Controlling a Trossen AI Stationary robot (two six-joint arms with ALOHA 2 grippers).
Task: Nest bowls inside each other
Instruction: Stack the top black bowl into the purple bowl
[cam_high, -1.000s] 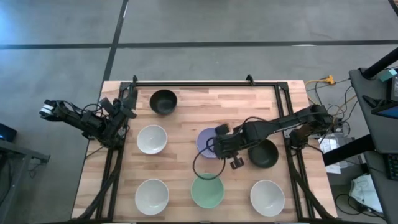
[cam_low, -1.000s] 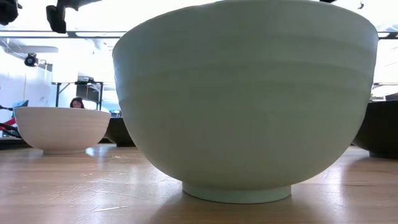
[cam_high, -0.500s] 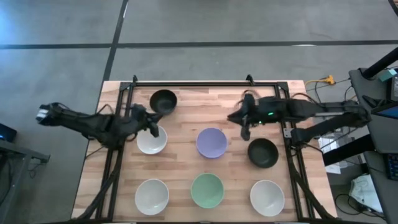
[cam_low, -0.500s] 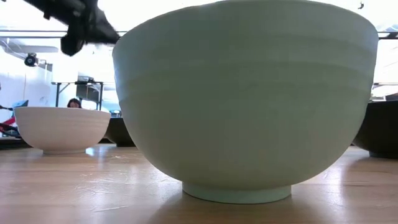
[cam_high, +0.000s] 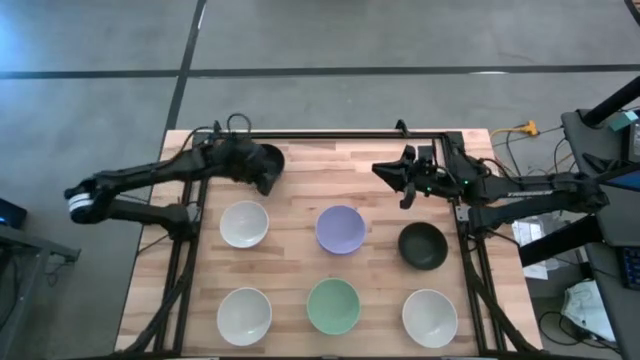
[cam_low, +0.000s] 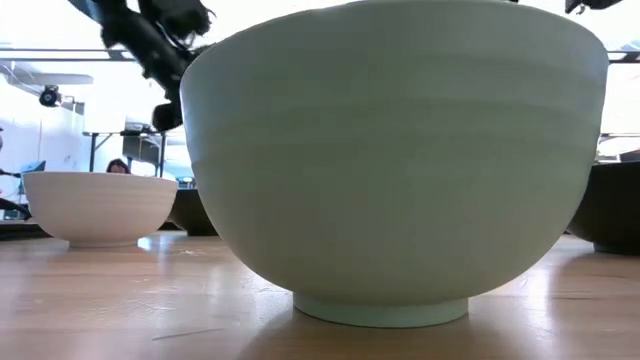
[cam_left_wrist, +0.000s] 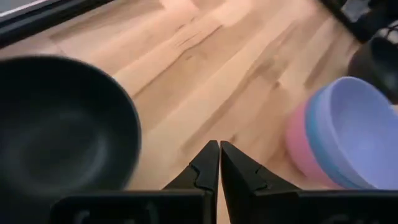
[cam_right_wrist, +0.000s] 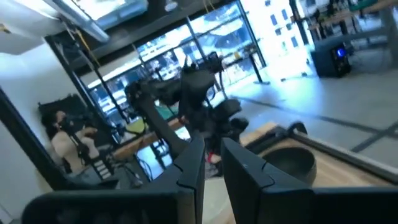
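Left gripper (cam_high: 262, 172) hanging over the far-left black bowl (cam_high: 266, 160), jaws pressed together on nothing; in the left wrist view, that bowl (cam_left_wrist: 62, 130) just beside the closed fingertips (cam_left_wrist: 210, 163), with the lavender bowl (cam_left_wrist: 354, 130), nested in blue and pink ones, farther off across bare wood. Right gripper (cam_high: 398, 178) raised near the table's far right, fingers slightly parted, gripping nothing. Second black bowl (cam_high: 422, 245) near its jaws. Mint green bowl (cam_high: 333, 305) and two of the three white bowls well apart from both.
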